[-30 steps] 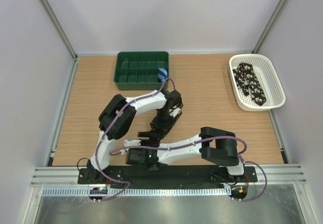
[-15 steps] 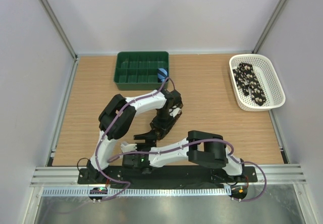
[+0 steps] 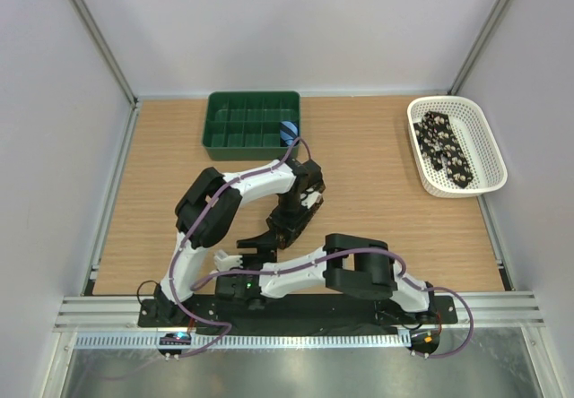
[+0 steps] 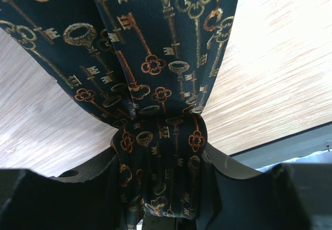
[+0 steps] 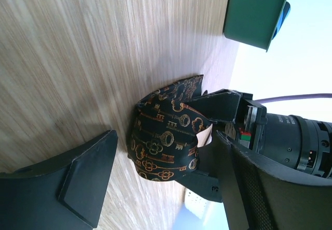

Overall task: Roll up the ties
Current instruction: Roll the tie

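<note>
I am clenching my left gripper (image 4: 162, 199) on the tie (image 4: 155, 80), which is hiding under my arms (image 3: 300, 271) overhead; my right gripper (image 5: 166, 155) is gaping.

The tie (image 4: 155, 80) in the left gripper (image 4: 162, 199) is smooth woven cloth with a faint sheen. Under it, the table (image 5: 72, 59) is matt wood grain. The right gripper (image 5: 165, 137) has matt black plastic fingers (image 5: 83, 183).

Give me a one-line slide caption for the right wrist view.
Open right tool faces a loosely rolled, key-patterned tie gripped by the left tool.
</note>
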`<state>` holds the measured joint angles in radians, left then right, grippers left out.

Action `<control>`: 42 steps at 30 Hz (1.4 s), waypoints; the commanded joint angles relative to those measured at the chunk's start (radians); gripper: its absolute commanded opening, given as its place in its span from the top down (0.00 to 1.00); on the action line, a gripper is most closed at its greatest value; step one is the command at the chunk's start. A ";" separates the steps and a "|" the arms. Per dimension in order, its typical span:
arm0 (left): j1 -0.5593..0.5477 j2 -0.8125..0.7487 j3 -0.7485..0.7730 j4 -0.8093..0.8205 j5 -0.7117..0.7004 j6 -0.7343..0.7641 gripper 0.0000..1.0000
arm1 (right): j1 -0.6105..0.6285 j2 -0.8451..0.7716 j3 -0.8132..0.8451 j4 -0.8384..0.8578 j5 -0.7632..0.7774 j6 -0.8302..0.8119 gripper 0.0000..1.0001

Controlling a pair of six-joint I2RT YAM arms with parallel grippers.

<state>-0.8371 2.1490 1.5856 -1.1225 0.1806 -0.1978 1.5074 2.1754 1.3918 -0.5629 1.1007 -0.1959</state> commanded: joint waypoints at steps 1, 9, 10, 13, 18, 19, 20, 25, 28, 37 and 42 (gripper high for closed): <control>-0.003 0.045 -0.044 0.059 0.003 0.026 0.73 | -0.022 0.043 0.013 -0.015 -0.027 0.068 0.20; -0.002 0.045 -0.055 0.067 0.008 0.026 0.74 | -0.053 0.049 -0.020 -0.015 -0.033 0.093 0.20; -0.003 0.045 -0.053 0.069 0.008 0.024 0.74 | -0.056 0.049 -0.019 -0.017 -0.035 0.092 0.21; -0.003 0.046 -0.049 0.063 0.011 0.023 0.74 | -0.068 0.052 -0.011 -0.022 -0.036 0.095 0.23; -0.002 0.038 -0.052 0.059 0.008 0.024 0.74 | -0.082 0.052 -0.013 -0.017 -0.044 0.093 0.37; -0.003 0.038 -0.053 0.061 0.008 0.024 0.74 | -0.084 0.050 -0.014 -0.015 -0.047 0.092 0.42; -0.003 0.037 -0.053 0.061 0.008 0.024 0.74 | -0.084 0.049 -0.011 -0.017 -0.048 0.092 0.51; -0.003 0.037 -0.053 0.058 0.014 0.026 0.73 | -0.087 0.061 0.007 -0.026 -0.044 0.096 0.69; -0.003 0.028 -0.052 0.066 0.005 0.024 0.65 | -0.087 0.055 0.010 -0.026 -0.047 0.102 0.76; 0.006 -0.004 -0.016 0.072 -0.026 0.029 0.48 | -0.082 0.026 -0.013 -0.006 -0.074 0.113 0.81; 0.013 0.029 0.117 -0.025 -0.053 0.064 0.44 | -0.075 0.017 -0.005 -0.009 -0.090 0.115 0.81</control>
<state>-0.8345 2.1567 1.6203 -1.1358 0.1684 -0.1814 1.4490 2.2002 1.3872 -0.5915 1.0843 -0.1402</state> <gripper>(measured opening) 0.559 0.444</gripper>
